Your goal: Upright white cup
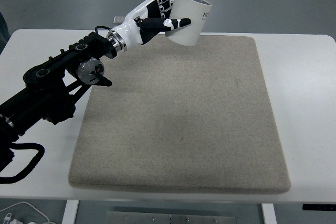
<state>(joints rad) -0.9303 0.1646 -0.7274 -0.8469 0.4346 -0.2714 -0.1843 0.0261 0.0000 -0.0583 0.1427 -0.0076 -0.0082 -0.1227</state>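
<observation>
- Head view: the left hand (pixel 157 17) reaches in from the left edge on a long black arm (pixel 52 85) and holds the white cup (pixel 189 19) above the far edge of the beige mat (pixel 184 119).
- The hand's fingers (pixel 170 23) are wrapped round the cup's side wall, one lying across the front and the others curled behind, so the hand is closed on the cup and nothing else.
- The cup is tilted, its open rim turned up and toward the right, its base lower and toward the mat. It appears to be clear of the mat, lifted off the surface, though the exact gap cannot be judged.
- The side grip makes sense for the task: holding the wall and not the rim leaves the base free to be set down flat once the wrist rolls the cup to vertical.
- As a judgement, the task is partway done. The cup is no longer lying on its side but is not yet upright or standing on anything.
- The next move likely calls for a further wrist turn, then a lowering onto the mat, which gives a soft, level landing place.
- The white table (pixel 304 77) under the mat shows bare margins on both sides.
- The right hand does not appear in this view.
</observation>
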